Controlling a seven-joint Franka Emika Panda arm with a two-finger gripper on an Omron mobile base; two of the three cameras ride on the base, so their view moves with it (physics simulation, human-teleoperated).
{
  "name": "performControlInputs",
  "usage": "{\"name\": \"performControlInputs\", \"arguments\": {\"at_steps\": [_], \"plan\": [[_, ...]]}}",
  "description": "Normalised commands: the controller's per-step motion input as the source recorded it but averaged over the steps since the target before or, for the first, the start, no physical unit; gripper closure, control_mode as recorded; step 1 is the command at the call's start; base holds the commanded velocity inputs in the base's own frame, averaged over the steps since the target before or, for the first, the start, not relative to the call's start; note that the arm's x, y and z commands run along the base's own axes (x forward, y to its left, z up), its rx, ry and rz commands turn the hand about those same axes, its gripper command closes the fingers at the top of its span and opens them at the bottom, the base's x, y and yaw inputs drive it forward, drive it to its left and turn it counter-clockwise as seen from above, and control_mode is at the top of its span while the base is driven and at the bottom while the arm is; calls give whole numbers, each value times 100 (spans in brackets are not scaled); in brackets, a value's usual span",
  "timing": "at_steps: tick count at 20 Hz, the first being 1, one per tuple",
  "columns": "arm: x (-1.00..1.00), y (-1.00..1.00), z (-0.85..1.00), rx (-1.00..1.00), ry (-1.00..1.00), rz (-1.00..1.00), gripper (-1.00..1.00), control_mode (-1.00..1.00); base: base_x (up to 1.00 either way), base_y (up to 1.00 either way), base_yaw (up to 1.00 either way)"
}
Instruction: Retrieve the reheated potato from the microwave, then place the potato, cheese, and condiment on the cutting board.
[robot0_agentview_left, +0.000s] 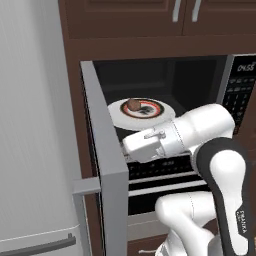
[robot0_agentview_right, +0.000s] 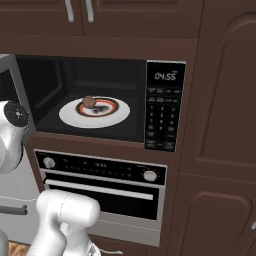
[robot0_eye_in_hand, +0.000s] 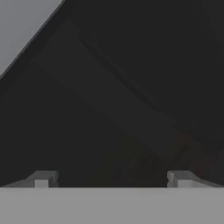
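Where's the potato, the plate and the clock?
potato (robot0_agentview_right: 89, 101): right base view, its brown top.
plate (robot0_agentview_right: 115, 116): right base view, bare white rim.
clock (robot0_agentview_right: 165, 76): right base view, lit digits on the microwave panel.

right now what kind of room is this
Most likely a kitchen, rendered rather than real: a built-in microwave stands open with a potato on a white plate inside, a knobbed oven sits below it, and dark wood cabinets surround both.

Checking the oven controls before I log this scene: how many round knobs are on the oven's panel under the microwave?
2. One knob at the left end of the oven's control panel, the other knob at its right end. In the left base view the arm covers most of that panel, so none can be counted there.
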Motion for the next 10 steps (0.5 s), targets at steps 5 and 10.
{"name": "performControlInputs", "arguments": {"at_steps": [5,10], "plan": [[3,39,-37,11,-9,-21,-100,-100,0,0,0],[1,-40,-6,0,0,-10,-100,-100,0,0,0]]}}
